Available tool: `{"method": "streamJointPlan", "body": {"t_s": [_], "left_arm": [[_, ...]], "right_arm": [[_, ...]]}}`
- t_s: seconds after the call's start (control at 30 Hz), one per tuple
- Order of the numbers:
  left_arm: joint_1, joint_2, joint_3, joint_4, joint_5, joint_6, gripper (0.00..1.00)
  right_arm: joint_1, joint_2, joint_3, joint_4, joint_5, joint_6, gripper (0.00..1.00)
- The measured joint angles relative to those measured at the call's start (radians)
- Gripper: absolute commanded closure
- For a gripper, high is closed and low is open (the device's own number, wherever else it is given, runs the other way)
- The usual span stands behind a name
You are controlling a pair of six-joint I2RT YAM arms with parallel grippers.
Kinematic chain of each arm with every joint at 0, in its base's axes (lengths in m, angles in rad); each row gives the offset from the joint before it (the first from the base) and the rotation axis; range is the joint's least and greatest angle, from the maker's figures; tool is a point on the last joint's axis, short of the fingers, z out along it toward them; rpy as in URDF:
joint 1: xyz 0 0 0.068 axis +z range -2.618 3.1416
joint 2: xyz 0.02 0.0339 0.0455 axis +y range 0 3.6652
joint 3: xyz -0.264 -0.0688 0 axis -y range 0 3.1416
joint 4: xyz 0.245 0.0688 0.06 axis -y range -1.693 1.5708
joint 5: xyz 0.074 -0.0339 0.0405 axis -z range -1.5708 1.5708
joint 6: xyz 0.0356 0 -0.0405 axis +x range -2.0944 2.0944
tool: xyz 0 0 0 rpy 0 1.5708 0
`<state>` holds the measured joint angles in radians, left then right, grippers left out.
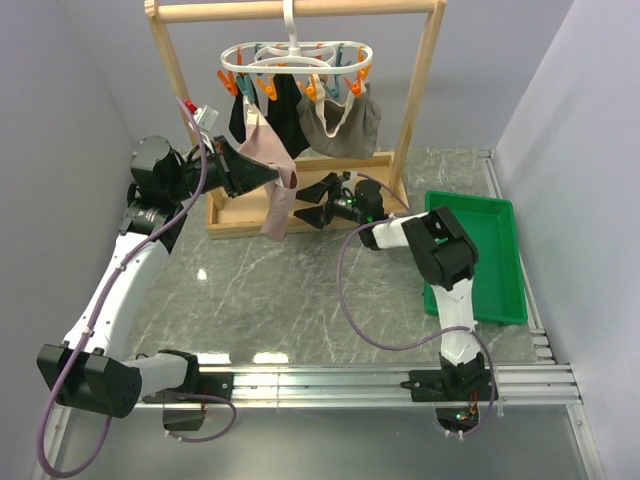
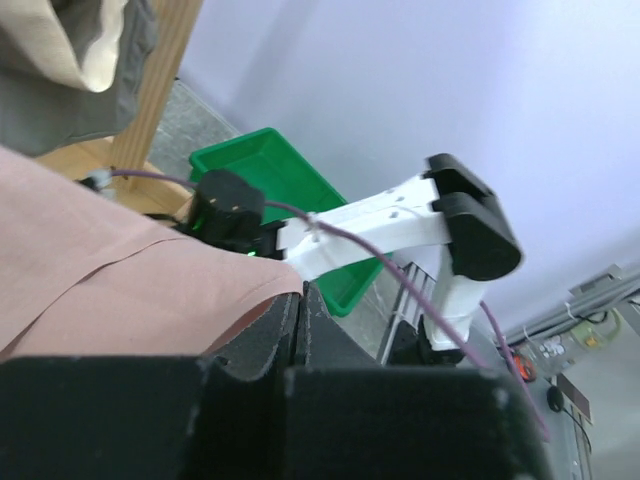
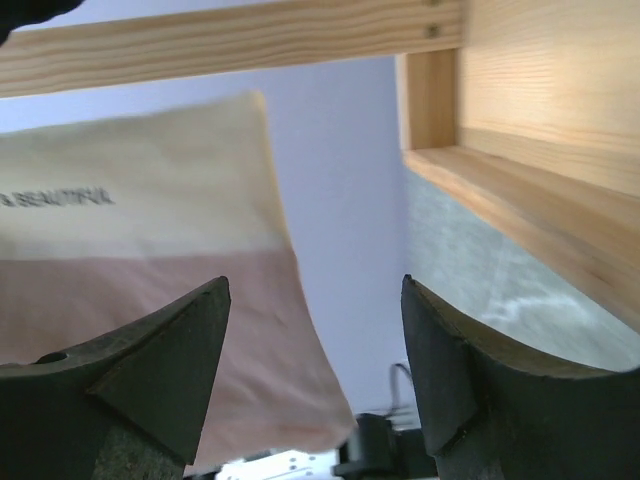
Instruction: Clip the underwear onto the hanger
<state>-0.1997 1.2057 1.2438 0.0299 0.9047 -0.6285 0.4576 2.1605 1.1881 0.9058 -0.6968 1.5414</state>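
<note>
The white hanger [image 1: 295,58] with orange and teal pegs hangs from the rack's top bar. The pink-beige underwear [image 1: 268,150] droops below its left side, its top corner reaching up among the pegs; I cannot tell whether a peg holds it. My left gripper [image 1: 268,178] is shut on the underwear's edge; in the left wrist view the pink fabric [image 2: 100,270] runs into the closed left gripper [image 2: 298,300]. My right gripper [image 1: 308,202] stands open just right of the hanging cloth. In the right wrist view the right gripper [image 3: 315,290] holds nothing, and the underwear [image 3: 150,300] with its cream waistband hangs behind the left finger.
A black garment [image 1: 285,105] and a grey-taupe garment [image 1: 345,125] hang from the same hanger. The wooden rack [image 1: 420,90] stands at the back, with its base board [image 3: 520,210] close to my right gripper. A green tray [image 1: 480,250] lies at the right.
</note>
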Motion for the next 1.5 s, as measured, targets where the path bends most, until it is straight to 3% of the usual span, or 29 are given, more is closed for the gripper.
{"method": "streamJointPlan", "body": {"t_s": [0.2,0.53,0.8,1.17,1.33,1.43,1.5], "left_arm": [[0.0,0.0,0.021,-0.01,0.044,-0.015,1.0],[0.0,0.0,0.047,-0.056,0.081,-0.011,1.0],[0.0,0.0,0.051,-0.11,0.112,0.003,1.0],[0.0,-0.006,0.051,-0.177,0.155,0.04,1.0],[0.0,-0.006,0.051,-0.198,0.18,0.045,1.0],[0.0,-0.006,0.052,-0.227,0.198,0.061,1.0],[0.0,-0.006,0.053,-0.249,0.206,0.076,1.0]], "right_arm": [[0.063,0.12,0.105,0.188,0.008,0.183,0.24],[0.174,0.253,0.222,0.341,0.055,0.398,0.21],[0.18,0.302,0.291,0.368,0.136,0.44,0.24],[0.173,0.357,0.402,0.392,0.19,0.452,0.18],[0.173,0.367,0.448,0.391,0.203,0.455,0.25],[0.173,0.367,0.477,0.391,0.211,0.455,0.34],[0.173,0.367,0.492,0.388,0.212,0.456,0.49]]}}
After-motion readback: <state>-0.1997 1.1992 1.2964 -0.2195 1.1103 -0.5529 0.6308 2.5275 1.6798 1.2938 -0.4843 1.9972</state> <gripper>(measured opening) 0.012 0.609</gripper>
